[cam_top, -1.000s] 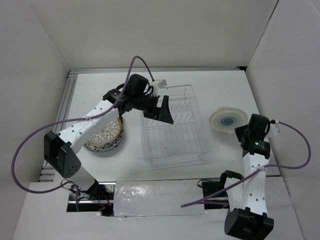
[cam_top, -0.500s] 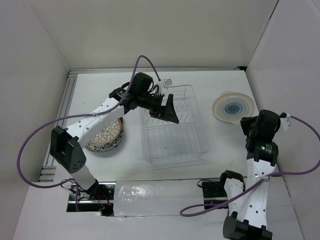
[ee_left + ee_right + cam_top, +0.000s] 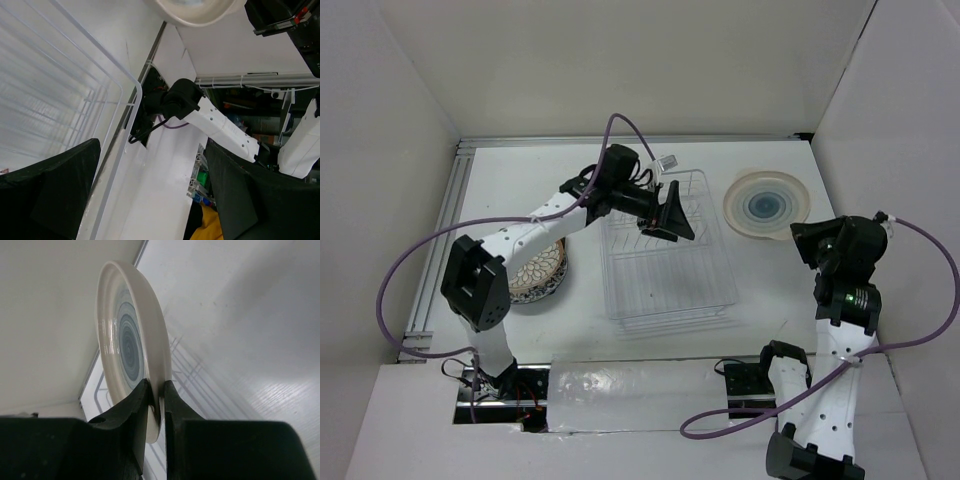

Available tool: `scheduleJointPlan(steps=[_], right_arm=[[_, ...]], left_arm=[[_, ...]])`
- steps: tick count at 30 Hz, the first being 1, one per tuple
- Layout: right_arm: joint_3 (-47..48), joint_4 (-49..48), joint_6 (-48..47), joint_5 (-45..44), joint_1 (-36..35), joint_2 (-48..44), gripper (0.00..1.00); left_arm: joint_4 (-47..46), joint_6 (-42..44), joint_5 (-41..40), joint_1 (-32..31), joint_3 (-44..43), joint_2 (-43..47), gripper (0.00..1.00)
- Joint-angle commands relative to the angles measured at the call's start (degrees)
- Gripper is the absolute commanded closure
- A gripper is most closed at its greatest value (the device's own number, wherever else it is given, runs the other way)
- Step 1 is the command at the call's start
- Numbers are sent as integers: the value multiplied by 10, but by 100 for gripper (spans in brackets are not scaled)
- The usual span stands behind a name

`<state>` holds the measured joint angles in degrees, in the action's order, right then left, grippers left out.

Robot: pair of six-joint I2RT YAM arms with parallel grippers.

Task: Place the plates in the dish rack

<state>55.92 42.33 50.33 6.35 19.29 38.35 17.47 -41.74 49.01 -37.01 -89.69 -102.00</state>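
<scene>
Over the last second the right jaws have raised the cream plate (image 3: 767, 203) off the desk (image 3: 520, 180) and carried it toward the far side and a little toward the dish rack (image 3: 660, 290). They are closed on its rim, and the right wrist view shows the cream plate (image 3: 131, 352) held roughly flat, its blue-grey rings facing up. The rack is to the left of these jaws and lower, with a gap of bare desk between. In the same second the left arm has reached further across the rack, and the left jaws now hang spread wide over its far part, holding nothing. The left wrist view shows the rack's wire rim (image 3: 122, 87) below them. The other plates (image 3: 535, 272) wait in a stack behind the left jaws, under the left arm, with the brown-rimmed one on top. No plate can be seen in the rack yet. The plate's roughly flat pose probably does not suit the prongs yet, and the left jaws seem to stand in the path and may need to withdraw first.
</scene>
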Motion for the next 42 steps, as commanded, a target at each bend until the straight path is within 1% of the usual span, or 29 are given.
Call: scheduleJointPlan(steps=[1, 11, 16, 20, 24, 27, 28, 29, 30, 32, 33, 35, 36, 38, 39, 41, 42], right_arm=[[34, -138, 18, 82, 0, -20, 100], [15, -170, 30, 143, -21, -10, 100], [2, -180, 40, 169, -36, 1, 100], [-14, -187, 44, 171, -45, -1, 100], [-25, -188, 48, 185, -59, 5, 100], [-34, -191, 49, 180, -74, 1, 100], [-35, -192, 48, 178, -79, -1, 100], [-36, -195, 49, 177, -81, -4, 100], [-37, -194, 48, 177, -85, -5, 100], [-35, -193, 50, 181, -87, -4, 100], [-34, -190, 51, 184, -87, 0, 100], [-32, -191, 52, 193, -89, 3, 100], [-32, -194, 57, 202, -90, 2, 100], [-34, -197, 58, 206, -93, 1, 100], [-35, -197, 59, 209, -93, 1, 100], [-37, -195, 57, 211, -94, 0, 100], [-38, -194, 53, 212, -94, -1, 100]], left_arm=[[-62, -41, 44, -3, -39, -19, 1], [-109, -80, 46, -5, -73, -81, 1], [-162, -100, 30, -10, -41, -72, 1], [-163, -101, 22, -10, -51, -80, 1], [-204, -112, 35, -9, -49, -84, 1], [-206, -116, 38, -10, -54, -88, 8], [-205, -116, 39, -10, -56, -89, 13], [-205, -117, 38, -10, -57, -90, 16], [-206, -117, 36, -10, -56, -89, 23], [-206, -117, 34, -9, -53, -84, 29], [-209, -116, 33, -9, -51, -81, 37], [-213, -116, 30, -6, -47, -74, 43], [-213, -115, 30, -6, -47, -73, 50], [-210, -114, 30, -3, -49, -70, 60], [-209, -114, 32, -2, -51, -70, 72], [-206, -117, 42, 4, -52, -69, 84], [-207, -120, 46, 7, -53, -69, 96]])
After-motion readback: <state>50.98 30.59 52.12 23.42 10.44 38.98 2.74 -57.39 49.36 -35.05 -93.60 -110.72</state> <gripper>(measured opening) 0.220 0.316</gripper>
